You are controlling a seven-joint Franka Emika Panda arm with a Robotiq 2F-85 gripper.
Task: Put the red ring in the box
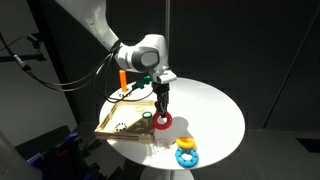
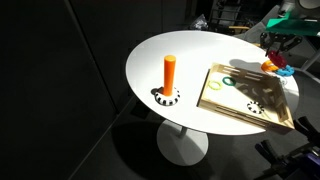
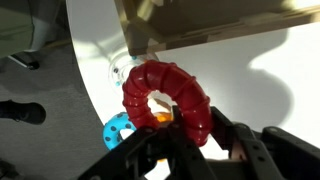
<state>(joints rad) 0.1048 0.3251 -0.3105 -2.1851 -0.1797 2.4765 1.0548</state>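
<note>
The red ring [image 3: 160, 90] is clamped between my gripper's black fingers [image 3: 186, 128] and stands upright in the wrist view. In an exterior view the gripper [image 1: 160, 106] holds the red ring [image 1: 163, 121] low over the white table, beside the near corner of the box [image 1: 118, 112]. The box is a shallow light-wood tray; its edge shows at the top of the wrist view [image 3: 225, 25], and it also shows in an exterior view [image 2: 262, 92]. The ring is outside the box.
A blue ring [image 1: 187, 156] with a yellow-orange one on it lies near the table's front edge; the blue ring also shows in the wrist view [image 3: 117, 130]. An orange cylinder [image 2: 169, 72] stands on a patterned disc. A thin green ring [image 2: 229, 82] lies in the box.
</note>
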